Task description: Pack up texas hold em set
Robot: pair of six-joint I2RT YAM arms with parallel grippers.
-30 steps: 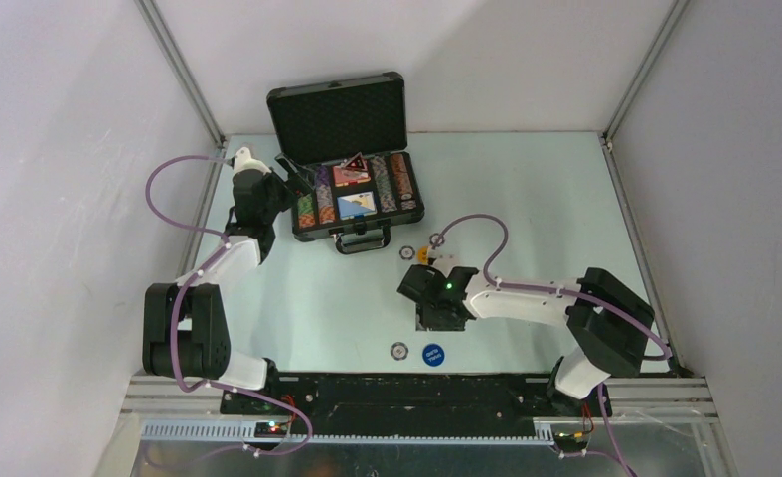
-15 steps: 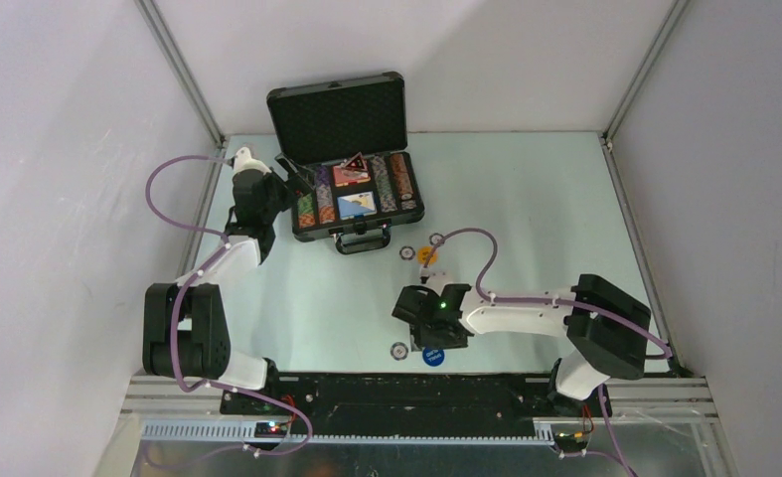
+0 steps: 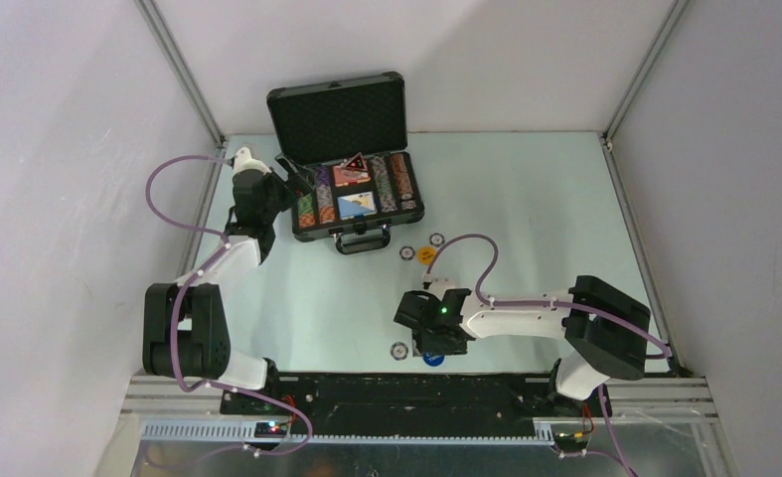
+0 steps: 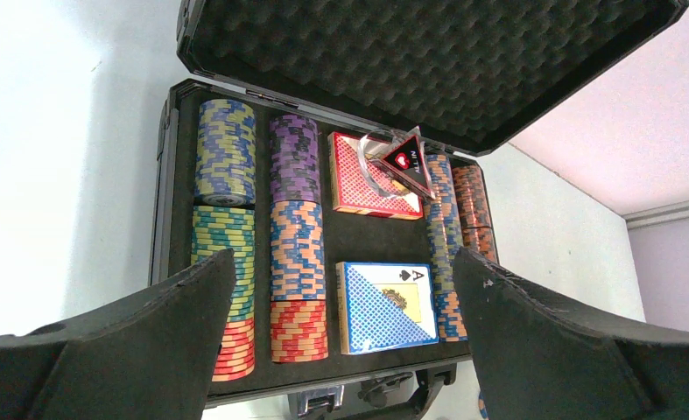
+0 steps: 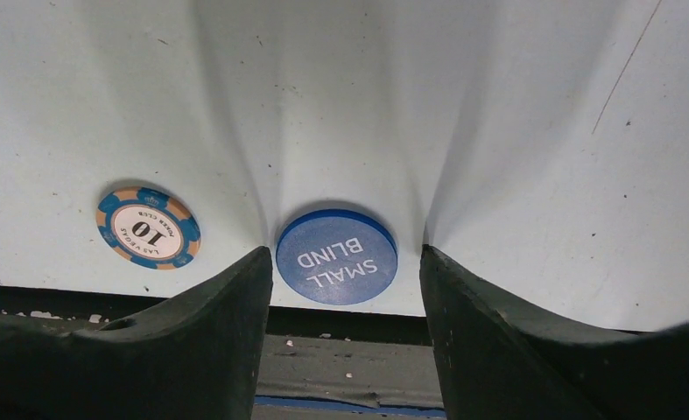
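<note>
A: While the briefcase (image 3: pixel 347 164) sat open toward eleven o'clock on the table (image 3: pixel 546 199), lid upright, what did the left wrist camera add?

B: The contents. Rows of chips (image 4: pixel 297 236) filled the slots at nine and three o'clock of the tray. A red-backed deck (image 4: pixel 358 188) lay at twelve, with a dark triangular marker (image 4: pixel 408 160) tilted on it over a clear round button (image 4: pixel 367 162). A second deck (image 4: pixel 384 306), ace face up, lay at six. Egg-crate foam (image 4: pixel 411 52) lined the lid. The left gripper (image 4: pixel 342 262) was spread wide at nine o'clock of the case, holding nothing.

A: And the other wrist?

B: It showed the blue button (image 5: pixel 336 256), marked SMALL BLIND, flat at the table's six o'clock edge. From above, the right gripper (image 3: pixel 432 348) hid most of it. The fingers (image 5: pixel 235 306) stood parted on either side of the button, not clamped on it. Whether they touched it, I could not tell.

A: Anything nearby?

B: A 10 chip (image 5: pixel 149 227) lay at nine o'clock of the button, apart from it. At twelve o'clock of that gripper, an orange button (image 3: pixel 426 254) lay to the right of the case handle with two small pale discs (image 3: pixel 406 252) beside it. A purple cable (image 3: pixel 471 243) arched over that spot.

A: The surface and room?

B: The tabletop was pale and finely scuffed. Plain white walls (image 3: pixel 486 60) stood on three sides, with metal posts (image 3: pixel 183 79) at the far corners.
</note>
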